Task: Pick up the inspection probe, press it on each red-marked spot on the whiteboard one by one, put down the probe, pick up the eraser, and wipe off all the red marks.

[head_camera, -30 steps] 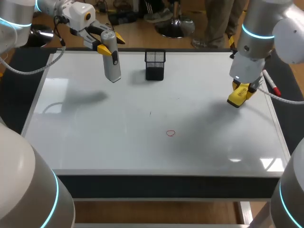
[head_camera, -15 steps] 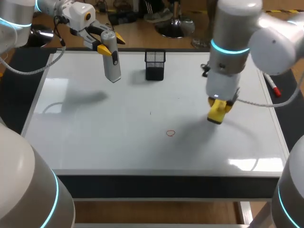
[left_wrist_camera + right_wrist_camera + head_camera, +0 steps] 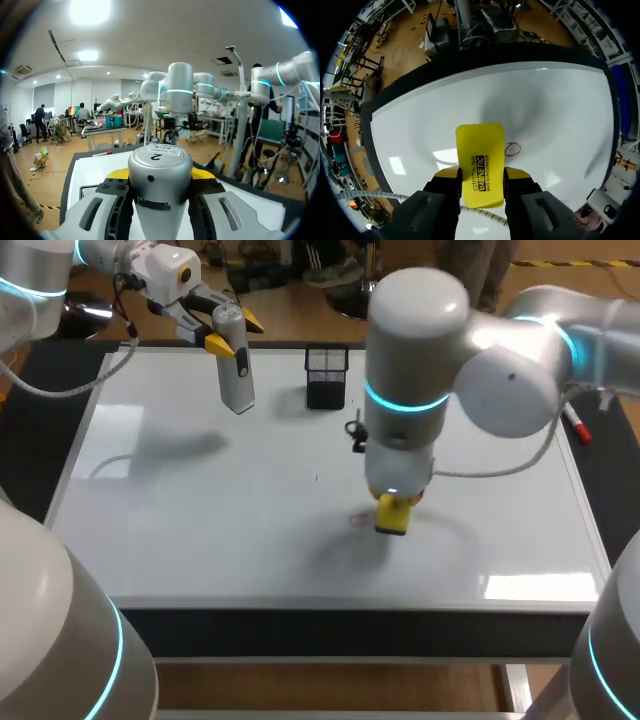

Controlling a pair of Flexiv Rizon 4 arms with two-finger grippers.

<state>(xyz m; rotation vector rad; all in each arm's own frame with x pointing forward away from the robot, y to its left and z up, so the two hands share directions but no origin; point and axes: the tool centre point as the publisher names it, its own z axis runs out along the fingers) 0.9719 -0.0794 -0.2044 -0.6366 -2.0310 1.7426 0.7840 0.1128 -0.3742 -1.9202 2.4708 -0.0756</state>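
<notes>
My right gripper [image 3: 392, 508] is shut on a yellow eraser [image 3: 392, 517] [image 3: 479, 164], held just above the whiteboard [image 3: 200, 520] right beside a small red ring mark [image 3: 359, 520] [image 3: 513, 148]. In the right wrist view the mark lies just off the eraser's side. Over the board's back, left of centre, my left gripper [image 3: 228, 336] is shut on the grey inspection probe [image 3: 235, 370] [image 3: 160, 190], which stands upright with its lower end near the board. The probe fills the space between the left fingers [image 3: 200, 174].
A black mesh pen holder [image 3: 326, 377] stands at the back middle of the board. A red-capped marker [image 3: 574, 424] lies off the board's right edge. My right arm's big elbow [image 3: 500, 370] hangs over the board's right half.
My right arm has swept the eraser from the right side of the board leftward and toward the front, ending beside the red ring. The left arm and probe have stayed put.
</notes>
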